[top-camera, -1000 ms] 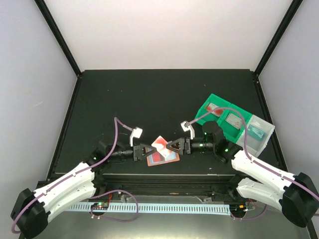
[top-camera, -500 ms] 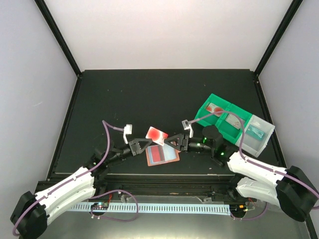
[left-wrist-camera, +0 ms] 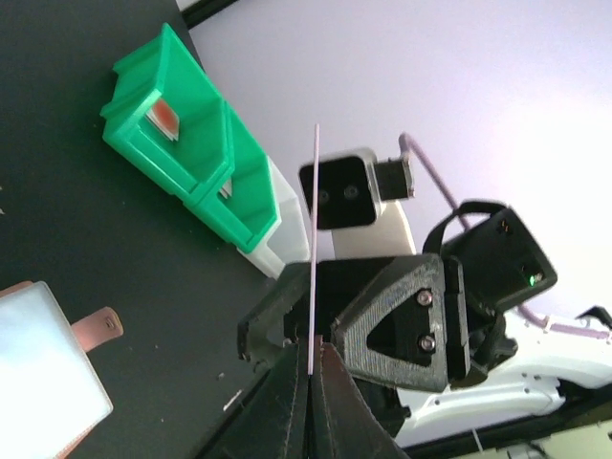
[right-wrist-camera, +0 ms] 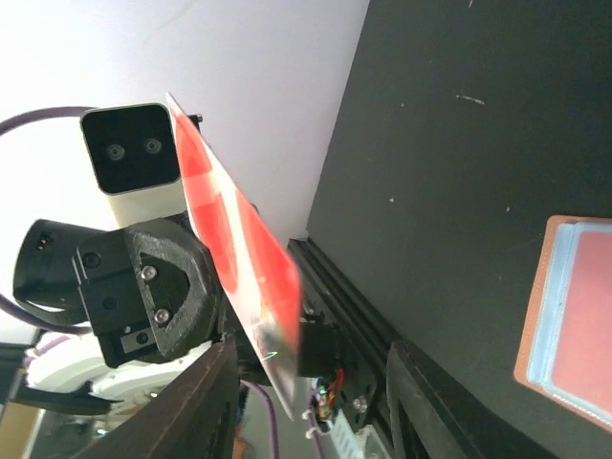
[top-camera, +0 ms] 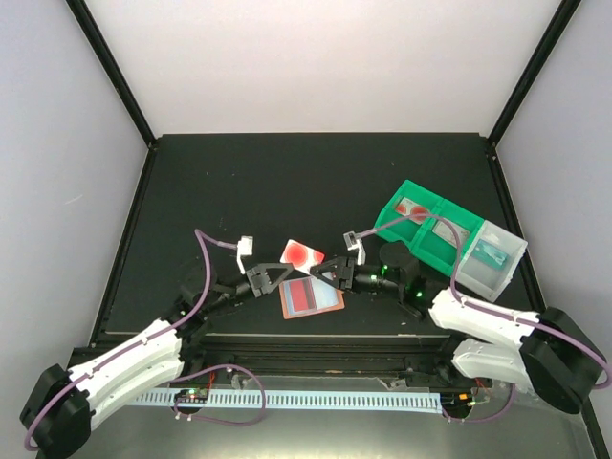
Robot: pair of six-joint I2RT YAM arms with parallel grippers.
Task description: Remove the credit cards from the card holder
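A red credit card is held in the air, tilted, above the table. My left gripper is shut on its lower edge; in the left wrist view the card is edge-on between the closed fingers of that gripper. My right gripper faces it from the right, open, with the card standing between its spread fingers, close to the left one. The card holder lies open on the table below, with light blue lining and a red card inside. Its brown tab shows in the left wrist view.
Two joined green bins with cards inside and a clear bin stand at the right, behind my right arm. The green bins also show in the left wrist view. The table's front rail runs just below the card holder.
The red card has risen off the card holder and moved up and to the left with my left gripper. My right gripper has followed it. The card holder stays flat on the table.
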